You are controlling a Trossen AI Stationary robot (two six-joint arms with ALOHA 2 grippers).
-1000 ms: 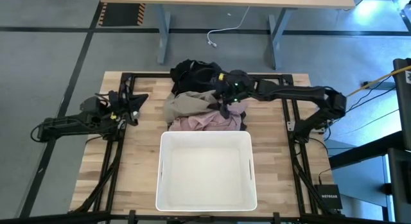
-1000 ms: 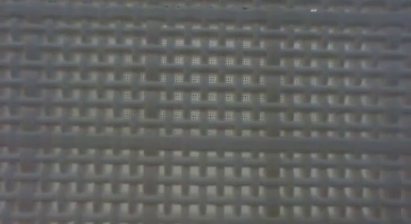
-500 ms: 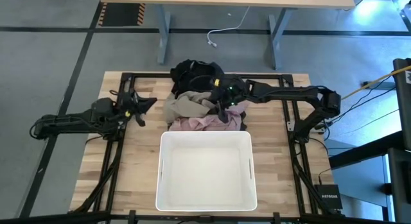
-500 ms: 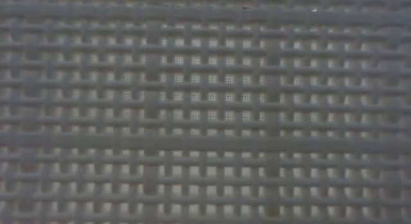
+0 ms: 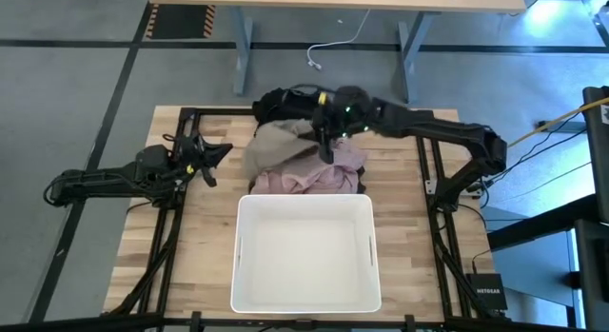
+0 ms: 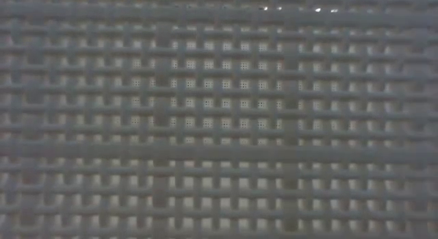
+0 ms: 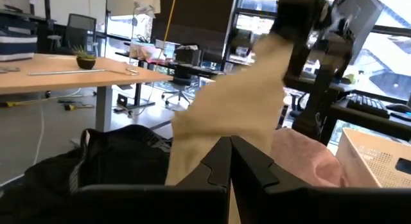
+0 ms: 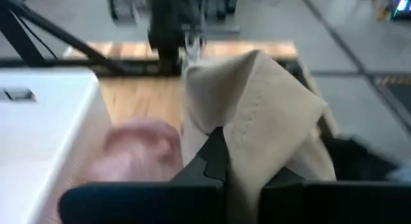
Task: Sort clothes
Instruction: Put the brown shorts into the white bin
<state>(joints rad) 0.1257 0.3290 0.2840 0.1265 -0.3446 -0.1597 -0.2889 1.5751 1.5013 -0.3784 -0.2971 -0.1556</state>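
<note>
Right gripper (image 5: 328, 134) was pinched tight on the khaki cloth (image 5: 279, 142) and held a corner of it up over the pile of clothes (image 5: 303, 153) at the far end of the wooden table (image 5: 205, 239). Under it lay the pink cloth (image 5: 306, 176), the black clothes (image 5: 282, 105) sat just behind it, and the white bin (image 5: 304, 251) stood close in front. Left gripper (image 5: 209, 155) waited off to the side with its fingers (image 7: 218, 161) shut on nothing.
</note>
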